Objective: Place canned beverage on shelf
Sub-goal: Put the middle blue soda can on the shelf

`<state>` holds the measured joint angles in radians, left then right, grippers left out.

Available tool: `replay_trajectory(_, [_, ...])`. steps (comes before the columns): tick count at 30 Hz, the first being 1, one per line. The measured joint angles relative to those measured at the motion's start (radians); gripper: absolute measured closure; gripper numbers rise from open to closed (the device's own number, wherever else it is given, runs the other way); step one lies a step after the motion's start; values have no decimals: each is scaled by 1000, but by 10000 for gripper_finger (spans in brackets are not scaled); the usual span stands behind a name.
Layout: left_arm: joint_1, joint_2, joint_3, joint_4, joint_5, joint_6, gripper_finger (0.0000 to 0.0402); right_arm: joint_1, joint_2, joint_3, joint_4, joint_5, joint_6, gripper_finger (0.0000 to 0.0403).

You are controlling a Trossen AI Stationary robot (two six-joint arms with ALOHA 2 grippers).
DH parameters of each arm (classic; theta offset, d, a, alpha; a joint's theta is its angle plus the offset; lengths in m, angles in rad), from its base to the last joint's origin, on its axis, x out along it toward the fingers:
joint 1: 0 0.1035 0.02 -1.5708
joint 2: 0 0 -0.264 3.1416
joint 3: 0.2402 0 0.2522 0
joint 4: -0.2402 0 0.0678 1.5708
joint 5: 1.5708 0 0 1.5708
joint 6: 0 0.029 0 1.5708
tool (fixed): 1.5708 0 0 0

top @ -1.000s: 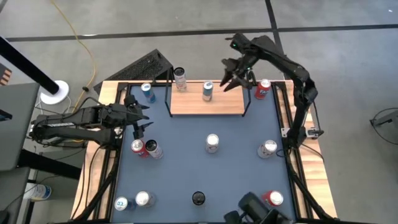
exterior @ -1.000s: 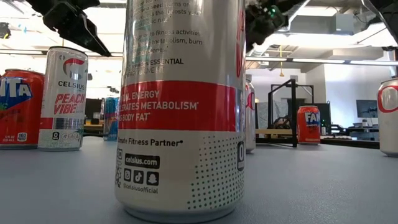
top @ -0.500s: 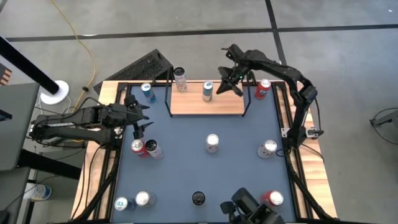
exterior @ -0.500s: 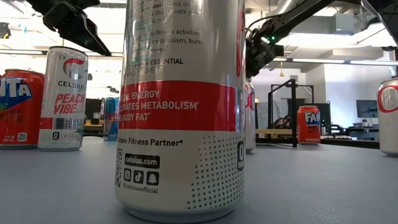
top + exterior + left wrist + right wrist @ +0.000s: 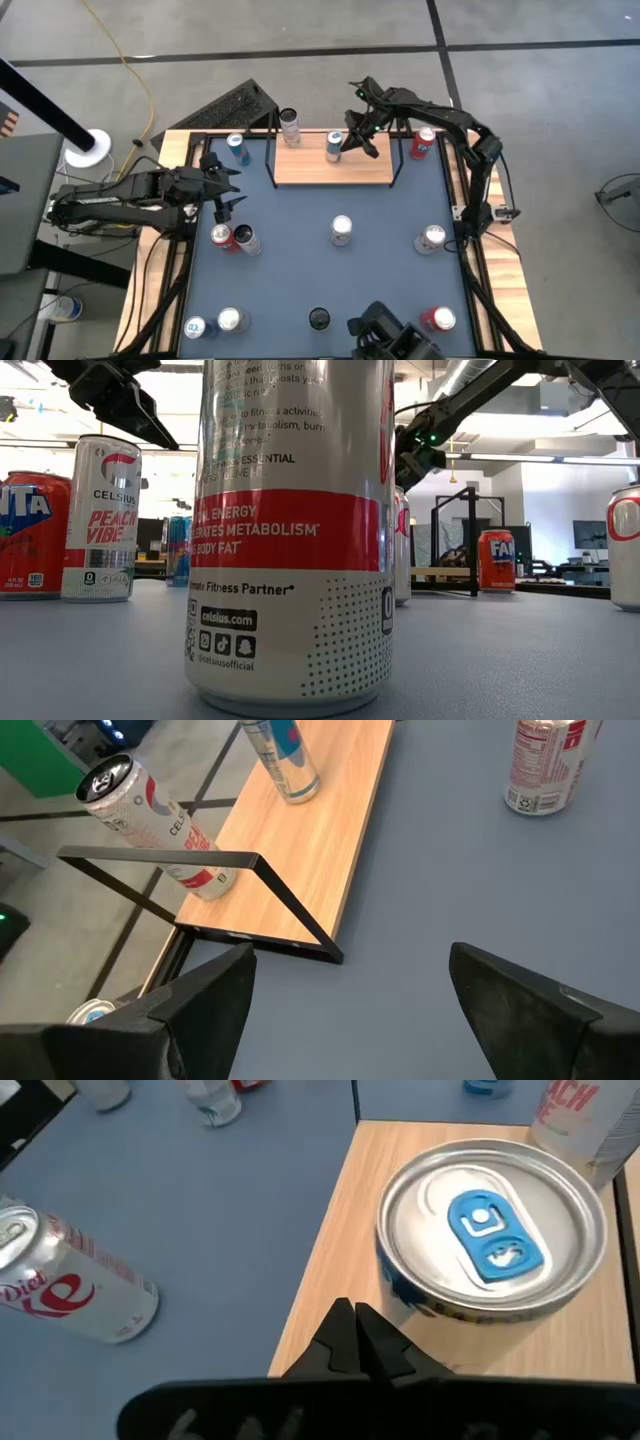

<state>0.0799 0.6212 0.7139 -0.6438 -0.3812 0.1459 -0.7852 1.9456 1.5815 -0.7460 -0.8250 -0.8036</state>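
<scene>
Left gripper [image 5: 228,190]: hangs over the table's left edge, fingers spread wide and holding nothing; the arm waits. Two cans stand just below it at the left edge, a red one [image 5: 220,236] and a tilted-looking silver one [image 5: 246,241]; whether it aims at either cannot be told.

Blue can [image 5: 239,149]: stands on the mat just left of the shelf, outside the frame.

Shelf [image 5: 310,168]: light-wood board at the far middle of the table, black wire uprights at each end. It carries two cans, both upright: a silver can [image 5: 290,127] at its far left corner and a blue-tab can [image 5: 334,146] near its middle. The latter looks like the task's can, already set down on the board.

Right gripper [image 5: 356,1342]: fingers clenched together, empty, tips just beside the blue-tab can's [image 5: 490,1240] rim and above the board. Judged: the placing is still being adjusted and the gripper closes in on the can so as to nudge it further along the board.

Red can [image 5: 423,143]: stands right of the shelf, outside the frame.

Table [image 5: 290,275]: blue-grey mat in a wooden border. More cans stand well apart across the middle and near side.

Room: grey concrete floor, yellow cable at far left; the low view shows desks and ceiling lights behind.
</scene>
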Motion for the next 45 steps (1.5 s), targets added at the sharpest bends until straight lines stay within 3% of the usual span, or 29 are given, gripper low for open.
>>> replay_trajectory(12, [0, 0, 0, 0, 0, -1, 79, 15, 6, 0, 113, 25, 24, 403])
replay_trajectory(23, [0, 0, 0, 1, 1, -10, 79, 77, 6, 1, 116, 51, 67, 403])
replay_trajectory(28, [0, 0, 0, 1, 1, -11, 79, 92, 6, 1, 146, 122, 65, 403])
replay_trajectory(45, [0, 0, 0, 0, 9, -11, 79, 48, 32, 3, 266, 85, 0, 403])
